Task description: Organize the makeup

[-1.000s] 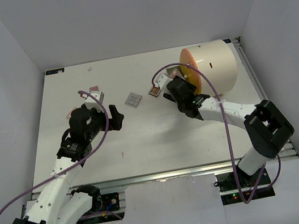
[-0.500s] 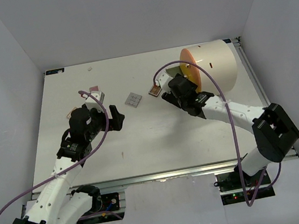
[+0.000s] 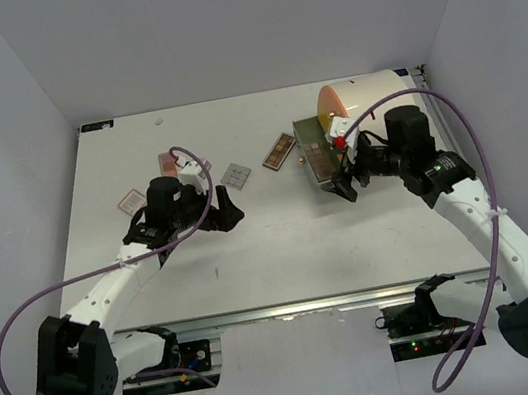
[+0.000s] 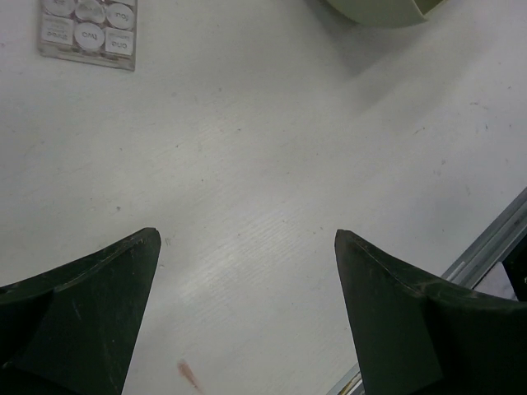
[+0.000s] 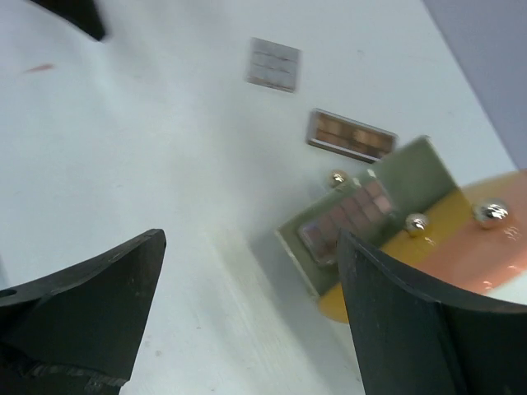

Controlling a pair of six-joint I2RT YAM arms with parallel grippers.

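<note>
An olive drawer (image 3: pixel 307 141) juts from the orange front (image 3: pixel 331 102) of the cylinder, with a brown eyeshadow palette (image 5: pixel 346 216) lying in it. Another brown palette (image 3: pixel 280 151) lies on the table left of the drawer, and a small grey square palette (image 3: pixel 235 174) lies further left. Pink palettes (image 3: pixel 172 161) rest near the left arm. My right gripper (image 3: pixel 346 182) hangs open just in front of the drawer, holding nothing. My left gripper (image 3: pixel 228 210) is open over bare table, below the grey palette (image 4: pixel 89 29).
Gold knobs (image 5: pixel 416 223) stud the orange front (image 5: pixel 469 255). A flat palette (image 3: pixel 131 200) lies at the table's left. A red smear (image 4: pixel 189 374) marks the table under the left gripper. White walls box in the table on three sides.
My right gripper has opened wide and risen, and the olive drawer with a palette now shows. The left gripper has shifted right, towards the middle.
</note>
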